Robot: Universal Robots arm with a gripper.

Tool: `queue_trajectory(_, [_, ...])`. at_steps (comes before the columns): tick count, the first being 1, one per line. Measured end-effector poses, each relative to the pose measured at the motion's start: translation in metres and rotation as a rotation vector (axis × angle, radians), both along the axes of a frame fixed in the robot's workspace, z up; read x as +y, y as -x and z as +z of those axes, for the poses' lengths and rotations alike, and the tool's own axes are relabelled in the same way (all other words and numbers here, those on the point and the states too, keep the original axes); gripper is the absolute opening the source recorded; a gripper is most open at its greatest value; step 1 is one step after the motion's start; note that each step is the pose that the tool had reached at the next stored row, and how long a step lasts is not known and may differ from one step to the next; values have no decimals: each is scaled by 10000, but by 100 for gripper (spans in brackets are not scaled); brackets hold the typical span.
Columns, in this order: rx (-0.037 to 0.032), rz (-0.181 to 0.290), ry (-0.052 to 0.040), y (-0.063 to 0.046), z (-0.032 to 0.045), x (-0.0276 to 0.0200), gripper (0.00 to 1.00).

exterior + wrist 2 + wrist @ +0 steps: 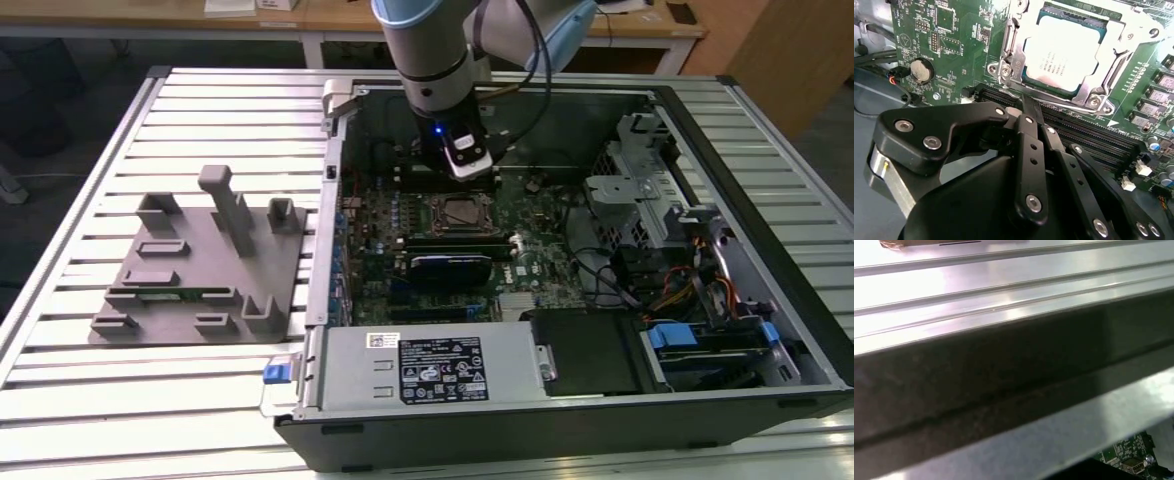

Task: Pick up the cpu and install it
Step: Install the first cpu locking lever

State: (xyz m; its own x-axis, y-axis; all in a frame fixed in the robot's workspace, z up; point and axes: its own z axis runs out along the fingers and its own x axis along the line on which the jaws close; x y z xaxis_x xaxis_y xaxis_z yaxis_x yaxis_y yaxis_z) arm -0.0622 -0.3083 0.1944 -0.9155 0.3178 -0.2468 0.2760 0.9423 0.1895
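cpu (1066,52) in socket, beyond gripper (1026,107)

CPU (1066,52): flat square chip, silvery-white metal lid with thin darker rim and faint print. Lies level, seated inside the motherboard socket frame (1009,60). The frame's metal surrounds it on all sides.

The cpu (1066,50) has a matt, silvery metal lid. Its socket frame (1010,60) is shiny bare steel. The pincer (1029,107) is matt black, and the bench (80,190) is ribbed, brushed metal.
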Motion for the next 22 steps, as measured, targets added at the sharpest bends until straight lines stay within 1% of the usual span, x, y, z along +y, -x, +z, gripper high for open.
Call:
queue_trajectory(16, [3, 137, 19, 0, -11, -31, 11])
queue_trajectory(22, [0, 136, -24, 0, 22, -30, 11])
